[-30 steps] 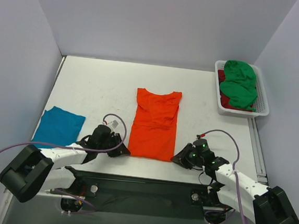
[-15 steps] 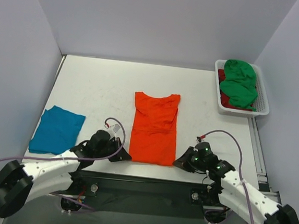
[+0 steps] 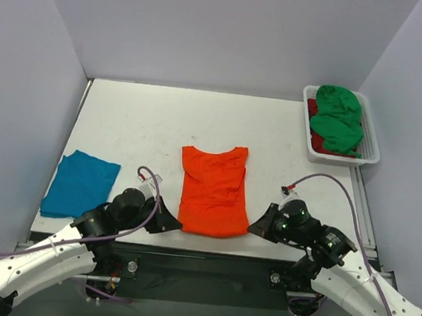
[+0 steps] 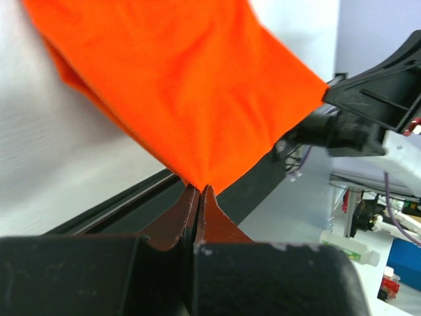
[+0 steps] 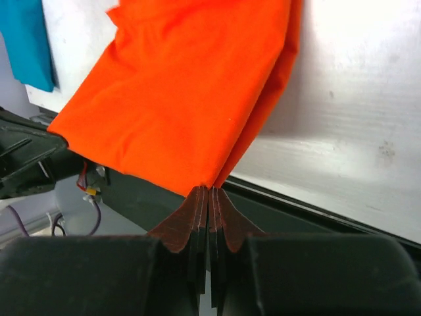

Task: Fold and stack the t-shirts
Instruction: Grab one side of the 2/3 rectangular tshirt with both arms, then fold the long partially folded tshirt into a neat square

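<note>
**A:** From above first. Any writing to read?

**B:** No lettering that I can make out. The orange t-shirt (image 3: 213,191), its hem end held up off the table (image 3: 140,122), lies just toward 6 o'clock of centre. Its collar points to 12 and its hem is by the near edge. The teal t-shirt (image 3: 80,183) lies at 8 o'clock, well apart from it. At 2 o'clock a white basket (image 3: 369,153) holds a green t-shirt (image 3: 337,119) heaped over a dark red t-shirt (image 3: 317,143).

**A:** And the arms?

**B:** Both lie low and stretched out. The left arm comes in from 7 o'clock with its wrist aimed toward 3, and the left gripper (image 3: 171,225) is at the hem's left corner. The right arm comes in from 5 o'clock, aimed toward 9, and the right gripper (image 3: 254,227) is at the hem's right corner.

**A:** Left wrist view?

**B:** The left gripper (image 4: 199,191) has its jaws pressed together, pinching a corner of the orange t-shirt (image 4: 177,85). The cloth fans out toward 12. The right gripper (image 4: 358,112) shows at 2 o'clock, at the far corner. At 4 o'clock, off the table, stands a bottle (image 4: 345,247) whose label is too small to read.

**A:** Right wrist view?

**B:** The right gripper (image 5: 209,192) is clamped tight on the other corner of the orange t-shirt (image 5: 191,99), with several layers of cloth gathered at the tips. The teal t-shirt (image 5: 26,39) is at 10 o'clock and the left gripper (image 5: 26,164) at 9. I see no print on the fabric.
</note>
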Tool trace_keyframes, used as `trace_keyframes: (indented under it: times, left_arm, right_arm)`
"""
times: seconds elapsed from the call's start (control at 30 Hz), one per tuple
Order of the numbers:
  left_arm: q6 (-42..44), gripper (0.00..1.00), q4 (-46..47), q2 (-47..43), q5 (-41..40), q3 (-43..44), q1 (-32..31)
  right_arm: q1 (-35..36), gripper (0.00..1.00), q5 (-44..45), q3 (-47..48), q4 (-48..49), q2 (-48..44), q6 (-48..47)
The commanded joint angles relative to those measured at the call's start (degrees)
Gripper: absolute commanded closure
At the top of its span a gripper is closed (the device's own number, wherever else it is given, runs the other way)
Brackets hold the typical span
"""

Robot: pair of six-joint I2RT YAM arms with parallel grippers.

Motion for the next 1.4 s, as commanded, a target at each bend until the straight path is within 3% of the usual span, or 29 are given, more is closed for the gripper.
trace_keyframes:
  times: [0.0,0.17,0.4,0.6,0.87,0.9,0.93,0.97,1.07,1.17,1.37]
  left_arm:
    - [0.8,1.00,-0.8,2.7,-1.9,8.1,0.7]
    - [3.6,1.00,0.5,12.8,1.6,16.8,9.7]
    - [5.1,1.00,11.2,30.5,12.3,26.1,22.9]
    - [6.1,1.00,16.6,50.3,15.9,36.8,29.4]
    - [7.0,1.00,21.9,73.3,19.4,50.0,36.1]
    - [7.2,0.93,22.4,75.0,20.3,51.1,36.4]
    - [7.5,0.75,22.6,77.8,20.3,52.2,36.5]
    - [7.7,0.65,22.7,78.8,19.9,53.5,36.9]
    - [7.3,0.41,25.2,79.1,20.2,53.3,37.8]
    - [8.7,0.28,24.6,74.7,16.8,50.4,38.6]
    - [13.8,0.25,15.0,67.8,6.3,44.5,36.2]
  right_arm:
    - [0.2,1.00,5.9,7.9,-2.7,6.9,-4.2]
    - [-2.4,1.00,9.6,17.7,-2.0,16.8,-9.6]
    - [-17.4,1.00,-1.9,34.5,2.7,37.9,-17.6]
    - [-25.5,1.00,-9.4,48.9,4.8,58.2,-21.0]
    - [-28.8,0.98,-15.7,71.1,6.6,84.6,-23.6]
    - [-28.9,0.90,-16.3,75.2,6.6,88.7,-23.7]
    - [-29.2,0.84,-16.7,76.9,6.6,90.5,-23.8]
    - [-29.4,0.67,-17.2,78.5,6.5,91.8,-23.8]
    - [-29.9,0.48,-17.0,80.6,6.4,93.4,-24.7]
    - [-30.5,0.43,-14.5,77.8,6.4,89.2,-26.9]
    - [-29.5,0.43,-7.9,63.4,6.5,81.4,-28.9]
